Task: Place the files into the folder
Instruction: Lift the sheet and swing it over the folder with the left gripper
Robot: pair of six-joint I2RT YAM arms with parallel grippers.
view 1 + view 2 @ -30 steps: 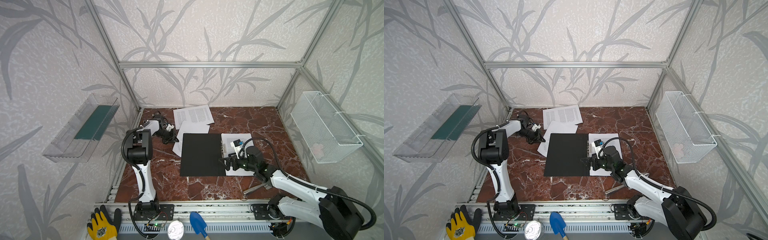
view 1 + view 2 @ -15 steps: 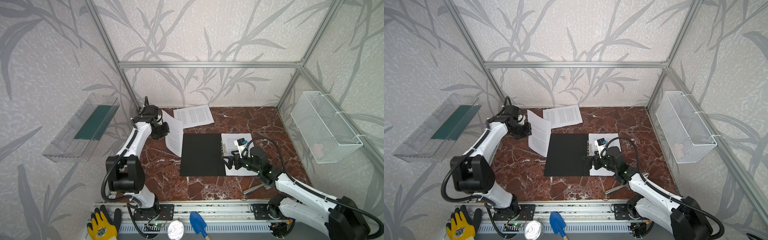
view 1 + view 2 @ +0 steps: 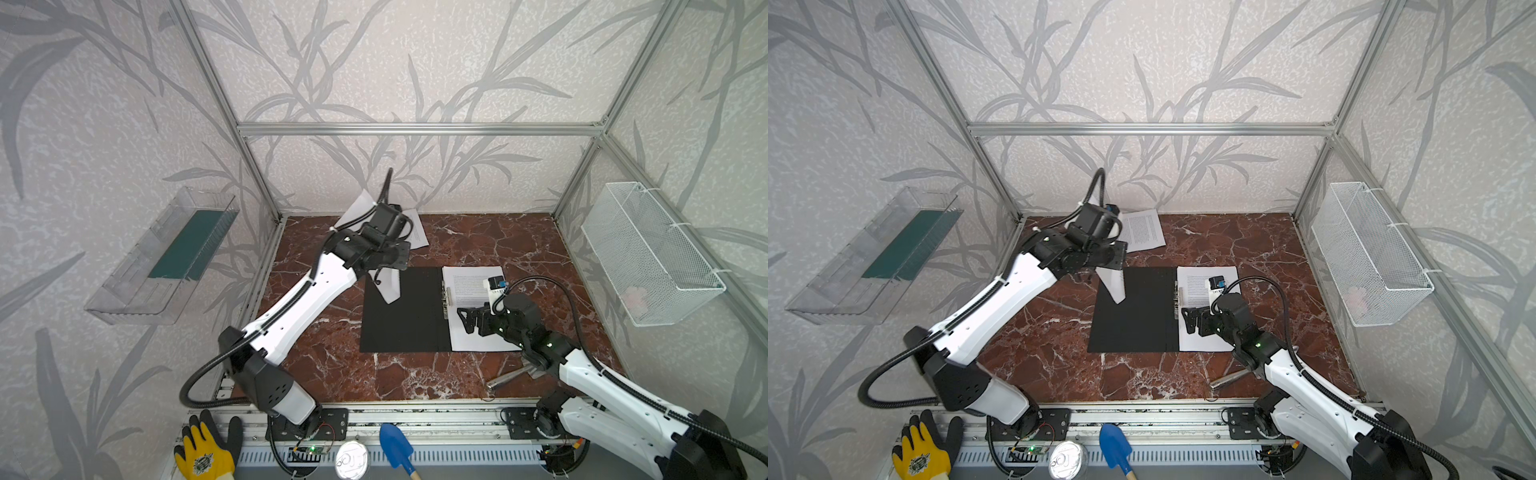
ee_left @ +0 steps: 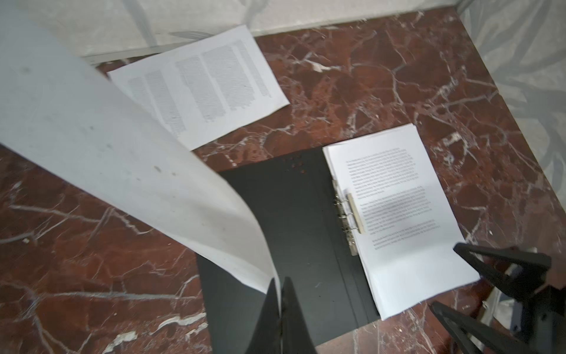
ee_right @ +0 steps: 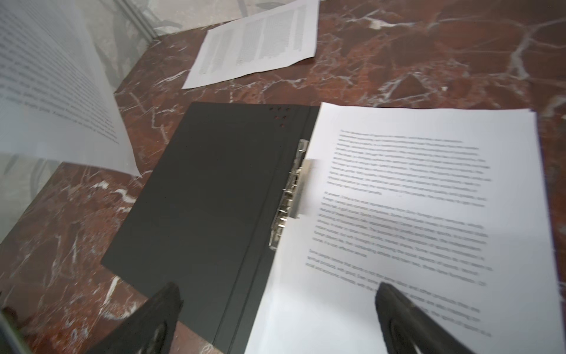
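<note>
Sheet of white printed paper (image 4: 122, 147), pinched near a corner by left hand (image 4: 281, 302), dangles limp over open black-lined folder (image 4: 284, 214) on red marble counter (image 4: 367, 76). Right hand (image 5: 277, 291) hovers spread above filed white stack (image 5: 413, 199). Judged light, floppy, crease-prone: edge grip suits.

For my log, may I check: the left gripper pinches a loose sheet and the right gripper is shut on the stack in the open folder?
Not quite: the right gripper is open, jaws wide apart, not shut on the stack, as the right wrist view shows. The left gripper does pinch a loose sheet, and the folder lies open.
</note>
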